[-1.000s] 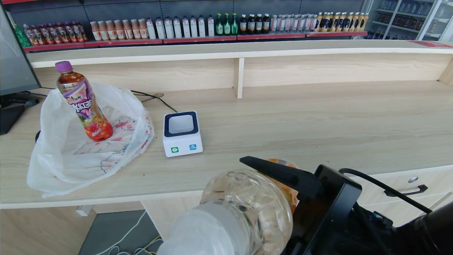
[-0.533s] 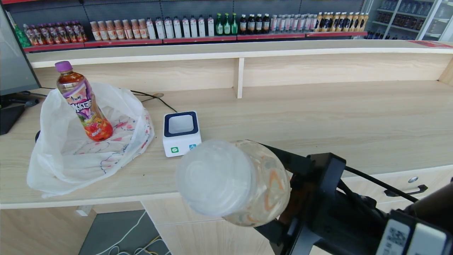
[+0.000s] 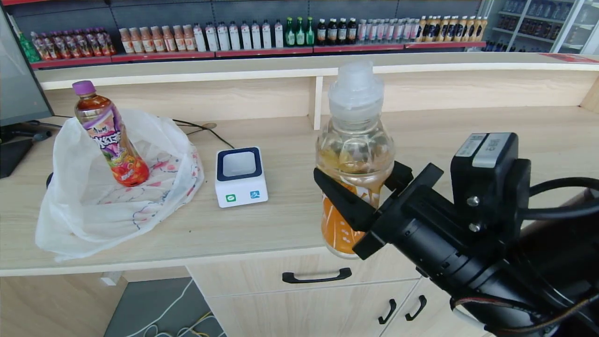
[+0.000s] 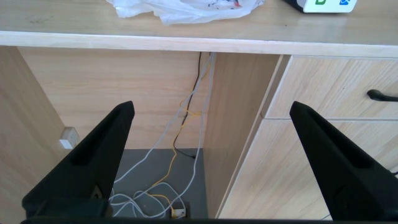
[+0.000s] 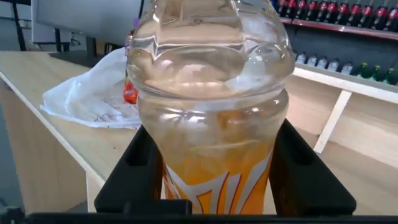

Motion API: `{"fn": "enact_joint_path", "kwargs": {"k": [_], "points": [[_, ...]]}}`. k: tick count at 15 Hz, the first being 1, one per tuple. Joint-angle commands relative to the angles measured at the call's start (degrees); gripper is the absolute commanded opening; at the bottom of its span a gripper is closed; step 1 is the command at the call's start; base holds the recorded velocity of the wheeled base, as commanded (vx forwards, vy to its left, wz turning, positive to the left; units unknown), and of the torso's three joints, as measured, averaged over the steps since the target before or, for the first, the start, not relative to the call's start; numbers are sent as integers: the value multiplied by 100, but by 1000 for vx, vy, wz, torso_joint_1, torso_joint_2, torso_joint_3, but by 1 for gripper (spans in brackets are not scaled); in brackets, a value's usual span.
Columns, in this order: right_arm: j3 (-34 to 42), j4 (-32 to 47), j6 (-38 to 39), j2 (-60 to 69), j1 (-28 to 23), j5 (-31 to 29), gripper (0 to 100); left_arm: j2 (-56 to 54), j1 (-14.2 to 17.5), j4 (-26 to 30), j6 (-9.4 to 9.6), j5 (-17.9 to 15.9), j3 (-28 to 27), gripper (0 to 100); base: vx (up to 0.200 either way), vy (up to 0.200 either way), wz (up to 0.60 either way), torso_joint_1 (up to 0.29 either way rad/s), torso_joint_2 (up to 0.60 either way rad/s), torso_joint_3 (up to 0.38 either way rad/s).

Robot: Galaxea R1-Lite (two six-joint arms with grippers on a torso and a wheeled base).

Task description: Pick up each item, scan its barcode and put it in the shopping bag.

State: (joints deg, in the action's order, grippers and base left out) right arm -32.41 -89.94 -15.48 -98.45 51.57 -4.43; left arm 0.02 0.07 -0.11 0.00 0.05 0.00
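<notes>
My right gripper point(image 3: 362, 199) is shut on a clear bottle point(image 3: 354, 154) with an orange label and a pale cap, holding it upright above the counter's front edge, to the right of the white scanner box point(image 3: 240, 176). In the right wrist view the bottle point(image 5: 214, 118) sits between both black fingers point(image 5: 134, 165). A white shopping bag point(image 3: 107, 187) lies at the counter's left with a purple-capped drink bottle point(image 3: 108, 135) standing in it. My left gripper point(image 4: 214, 165) hangs open below the counter's edge, with nothing between its fingers.
A monitor point(image 3: 18, 79) and cables stand at the far left. A raised wooden ledge point(image 3: 318, 70) runs along the back of the counter. Drawers with black handles point(image 3: 316, 277) sit under the counter front. Shelves of bottles point(image 3: 262, 35) line the far wall.
My right arm has moved and turned the clear bottle from cap-toward-the-camera to upright. The bag and scanner have not moved.
</notes>
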Motion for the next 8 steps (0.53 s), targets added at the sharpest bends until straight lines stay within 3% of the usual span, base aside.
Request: {"fn": "enact_joint_path", "kwargs": {"k": [1,5,8], "points": [[-37,-6,441,-34,-314,-225,0,-2,1,2,0,4,0,100,0,0,0,0,0,0],[-362,-6,951,-148,-1404,-234,0,-2,1,-7,9,4,0,100,0,0,0,0,0,0],[-555,-6,1003,-148,-1755,-313,0,-2,1,-7,9,4,0,100,0,0,0,0,0,0]]}}
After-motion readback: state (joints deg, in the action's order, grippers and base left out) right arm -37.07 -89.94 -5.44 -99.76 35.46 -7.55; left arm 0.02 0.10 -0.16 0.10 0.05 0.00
